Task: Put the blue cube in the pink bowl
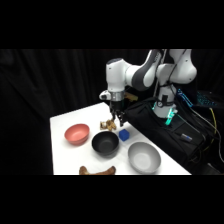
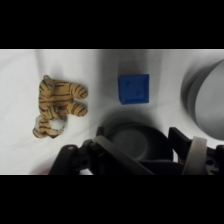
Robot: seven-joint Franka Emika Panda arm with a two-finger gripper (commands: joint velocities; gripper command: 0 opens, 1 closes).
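Pincer above the surface, blue cube not yet taken.

Side view, left to right: pink bowl (image 1: pixel 77 133) near the left edge of the white surface (image 1: pixel 62 155); black bowl (image 1: pixel 105 143); blue cube (image 1: pixel 124 134) resting on the surface just right of the black bowl; grey bowl (image 1: pixel 144 156). Pincer (image 1: pixel 116 118) hangs above, holding nothing; fingers spread wide. Wrist view: striped toy tiger (image 2: pixel 59 105) lies left of the cube.

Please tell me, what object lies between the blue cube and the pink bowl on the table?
In the side view, the black bowl lies between the blue cube and the pink bowl. The wrist view shows only a sliver of the pink bowl.
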